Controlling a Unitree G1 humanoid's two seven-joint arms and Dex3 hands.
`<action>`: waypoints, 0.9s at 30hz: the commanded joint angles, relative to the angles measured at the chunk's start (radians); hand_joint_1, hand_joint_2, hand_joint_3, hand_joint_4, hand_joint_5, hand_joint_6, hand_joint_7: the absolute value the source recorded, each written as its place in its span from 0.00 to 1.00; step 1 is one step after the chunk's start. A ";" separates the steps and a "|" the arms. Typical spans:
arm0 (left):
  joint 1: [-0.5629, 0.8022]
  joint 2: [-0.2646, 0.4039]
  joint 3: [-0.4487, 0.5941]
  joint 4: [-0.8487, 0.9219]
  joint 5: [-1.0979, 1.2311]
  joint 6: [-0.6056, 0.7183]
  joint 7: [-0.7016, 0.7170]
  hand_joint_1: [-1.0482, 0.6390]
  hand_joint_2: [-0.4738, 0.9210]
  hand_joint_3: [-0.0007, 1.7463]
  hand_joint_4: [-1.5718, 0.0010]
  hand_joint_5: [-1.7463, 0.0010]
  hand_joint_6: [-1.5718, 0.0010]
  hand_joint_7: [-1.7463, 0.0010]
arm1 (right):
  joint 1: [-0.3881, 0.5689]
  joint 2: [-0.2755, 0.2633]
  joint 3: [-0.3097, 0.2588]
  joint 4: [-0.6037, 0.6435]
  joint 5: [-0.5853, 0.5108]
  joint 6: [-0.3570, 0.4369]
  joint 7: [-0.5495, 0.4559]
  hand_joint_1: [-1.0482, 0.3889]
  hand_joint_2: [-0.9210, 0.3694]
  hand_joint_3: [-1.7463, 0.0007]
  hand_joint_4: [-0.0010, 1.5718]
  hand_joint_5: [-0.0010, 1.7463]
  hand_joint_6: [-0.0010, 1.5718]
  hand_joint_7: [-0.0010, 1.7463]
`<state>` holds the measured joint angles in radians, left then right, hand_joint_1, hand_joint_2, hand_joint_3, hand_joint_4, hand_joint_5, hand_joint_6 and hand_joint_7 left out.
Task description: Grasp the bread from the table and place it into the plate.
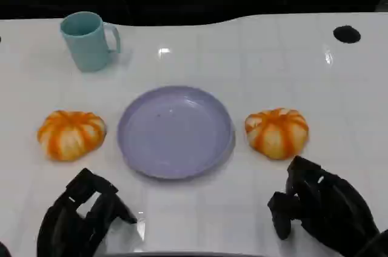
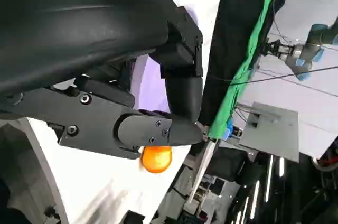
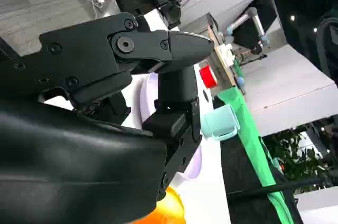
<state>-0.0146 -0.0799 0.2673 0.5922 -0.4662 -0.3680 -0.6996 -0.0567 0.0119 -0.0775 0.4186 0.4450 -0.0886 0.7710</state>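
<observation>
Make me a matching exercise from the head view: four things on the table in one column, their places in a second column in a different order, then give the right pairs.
Things:
1. mug
2. plate
3. left bread
4. right bread

Places:
A. centre of the table
B. just ahead of the right hand
C. far left corner
D. left of the plate, ahead of the left hand

Pairs: 1-C, 2-A, 3-D, 4-B
</observation>
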 commanded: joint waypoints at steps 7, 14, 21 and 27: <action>-0.003 0.016 0.004 0.003 0.004 -0.003 0.011 0.30 1.00 0.14 0.62 0.00 0.70 0.11 | -0.007 -0.007 -0.015 0.012 -0.004 -0.022 -0.007 0.36 0.00 0.78 0.59 1.00 0.45 1.00; -0.003 0.018 0.004 0.010 0.010 -0.017 0.009 0.29 1.00 0.14 0.62 0.00 0.70 0.12 | -0.007 -0.006 -0.016 0.012 0.000 -0.017 -0.009 0.37 0.00 0.78 0.59 1.00 0.45 1.00; -0.001 0.016 0.005 0.000 0.007 -0.005 0.010 0.30 1.00 0.14 0.62 0.00 0.69 0.12 | -0.009 -0.010 -0.012 0.006 0.000 -0.012 -0.006 0.37 0.00 0.78 0.59 1.00 0.45 1.00; -0.004 0.017 0.007 0.008 0.005 -0.012 0.000 0.30 1.00 0.15 0.61 0.00 0.70 0.11 | -0.013 -0.012 -0.011 0.010 -0.002 -0.017 0.001 0.37 0.00 0.77 0.58 1.00 0.45 1.00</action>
<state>-0.0163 -0.0795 0.2696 0.5958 -0.4594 -0.3697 -0.6995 -0.0578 0.0125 -0.0778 0.4255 0.4406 -0.1011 0.7656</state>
